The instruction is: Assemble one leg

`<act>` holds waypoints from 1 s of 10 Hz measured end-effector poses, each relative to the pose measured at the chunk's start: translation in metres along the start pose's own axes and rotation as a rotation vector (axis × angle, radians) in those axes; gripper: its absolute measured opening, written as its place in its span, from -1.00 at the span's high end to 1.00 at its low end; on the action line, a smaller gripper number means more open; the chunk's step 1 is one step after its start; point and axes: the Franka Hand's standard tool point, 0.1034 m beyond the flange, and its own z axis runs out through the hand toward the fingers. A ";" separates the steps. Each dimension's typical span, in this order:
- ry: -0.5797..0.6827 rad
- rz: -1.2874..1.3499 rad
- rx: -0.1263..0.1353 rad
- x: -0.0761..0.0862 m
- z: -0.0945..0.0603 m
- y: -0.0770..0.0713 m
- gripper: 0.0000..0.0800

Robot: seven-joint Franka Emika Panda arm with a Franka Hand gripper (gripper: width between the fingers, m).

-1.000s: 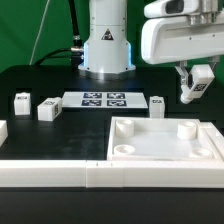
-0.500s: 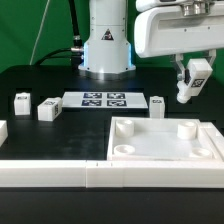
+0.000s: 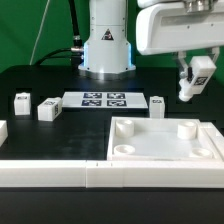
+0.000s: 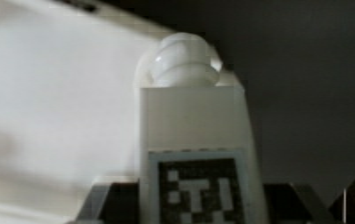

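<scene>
White plastic tagged leg block (image 3: 194, 82) hangs tilted in your jaws, clamped on it, above the far corner of the large white square tray (image 3: 160, 148); lowered askew, its tip may miss the round socket (image 3: 186, 130) and jam

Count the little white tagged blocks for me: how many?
4. On the table: left block, second block, and third block by the marker board. The held block hangs in the pincer. A white piece cut off at the exterior view's left might be another.
</scene>
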 end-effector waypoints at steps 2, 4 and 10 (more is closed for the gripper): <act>0.012 -0.030 0.009 0.028 0.011 0.009 0.27; 0.037 -0.040 0.013 0.052 0.019 0.017 0.27; 0.216 -0.061 -0.034 0.050 0.024 0.027 0.27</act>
